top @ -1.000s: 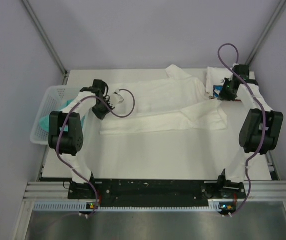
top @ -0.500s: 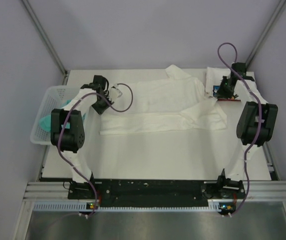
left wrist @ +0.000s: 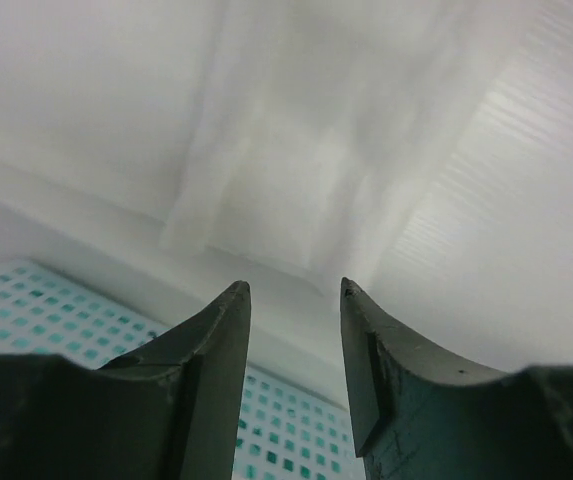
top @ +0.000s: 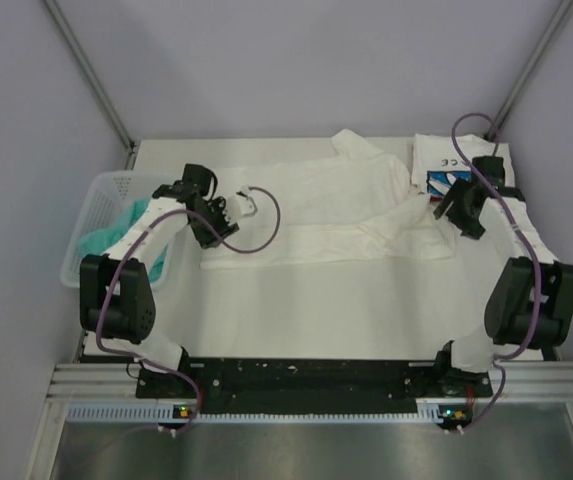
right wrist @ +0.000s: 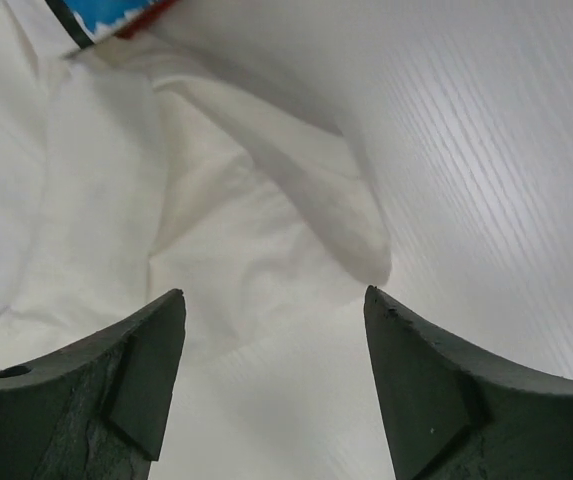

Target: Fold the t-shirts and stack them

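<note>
The large white t-shirt [top: 326, 210] lies flat as a long band, and its long axis runs straight from one gripper to the other. The left gripper [top: 232, 205] hovers at the band's left short end with its jaws parted and nothing between them. In its wrist view the cloth edge lies just ahead of the fingertips [left wrist: 234, 300], and the mesh basket [left wrist: 26, 300] is behind and beneath them. The right gripper [top: 450, 208] hangs over the opposite end with its jaws spread wide and empty, and a rounded cloth corner [right wrist: 361, 255] sits just beyond them. Each arm is therefore nearest its own end, and neither reaches the middle.

The coming move probably turns on that lengthwise lie, with each gripper taking its own end and both pulling the cloth toward the front. The daisy-print t-shirt [top: 451, 165] lies just beyond the right gripper and touches the band's far right part. The teal t-shirt [top: 101, 240] sits in the basket, behind the left gripper.
</note>
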Available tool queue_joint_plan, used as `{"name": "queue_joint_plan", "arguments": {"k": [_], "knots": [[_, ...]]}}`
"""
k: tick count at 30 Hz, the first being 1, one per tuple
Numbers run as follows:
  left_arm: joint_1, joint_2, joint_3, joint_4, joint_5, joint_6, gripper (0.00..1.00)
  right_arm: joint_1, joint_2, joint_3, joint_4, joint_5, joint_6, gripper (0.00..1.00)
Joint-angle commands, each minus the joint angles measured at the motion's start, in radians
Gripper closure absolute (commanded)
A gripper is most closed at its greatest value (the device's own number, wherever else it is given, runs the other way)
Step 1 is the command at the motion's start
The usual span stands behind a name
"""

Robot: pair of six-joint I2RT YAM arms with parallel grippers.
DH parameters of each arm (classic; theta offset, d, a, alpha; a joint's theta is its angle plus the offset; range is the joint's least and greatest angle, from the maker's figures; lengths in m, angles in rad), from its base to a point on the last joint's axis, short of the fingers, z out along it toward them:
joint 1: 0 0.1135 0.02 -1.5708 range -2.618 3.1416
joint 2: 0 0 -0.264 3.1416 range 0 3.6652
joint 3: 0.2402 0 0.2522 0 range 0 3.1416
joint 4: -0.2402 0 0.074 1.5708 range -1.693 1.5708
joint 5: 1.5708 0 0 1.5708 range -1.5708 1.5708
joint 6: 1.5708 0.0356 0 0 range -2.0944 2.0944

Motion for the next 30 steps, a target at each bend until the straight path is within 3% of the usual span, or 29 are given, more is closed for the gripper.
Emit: {"name": "queue_joint_plan", "arguments": {"k": [1,5,13,15,17,18,19,25,30], "knots": [[-0.027,-0.057,-0.132,-0.072,0.083,0.21,0.52,-0.002,-0.114,-0.178,0.052,0.0,0.063,0.31],[-0.026,-0.028,-0.189,-0.021,0.037,0.233,0.48,-0.02,-0.083,-0.269,0.139,-0.023,0.112,0.39],[-0.026,0.055,-0.228,0.12,-0.048,0.184,0.47,-0.032,0.054,-0.27,0.182,0.021,0.147,0.45],[-0.026,0.063,-0.237,0.137,-0.051,0.175,0.55,-0.048,0.058,-0.289,0.196,0.032,0.16,0.55],[-0.026,0.069,-0.246,0.149,-0.066,0.164,0.77,-0.069,0.051,-0.31,0.196,0.033,0.171,0.76],[-0.024,0.068,-0.248,0.152,-0.08,0.157,0.91,-0.077,0.035,-0.322,0.195,0.033,0.177,0.92],[-0.021,0.065,-0.246,0.151,-0.092,0.149,1.0,-0.083,0.011,-0.336,0.19,0.029,0.181,1.0],[0.02,-0.026,-0.232,0.035,-0.102,0.137,1.0,-0.083,-0.332,-0.486,0.106,-0.022,0.212,1.0],[0.028,-0.178,-0.326,-0.08,-0.088,0.164,1.0,-0.083,-0.699,-0.658,-0.046,-0.02,0.285,1.0]]}}
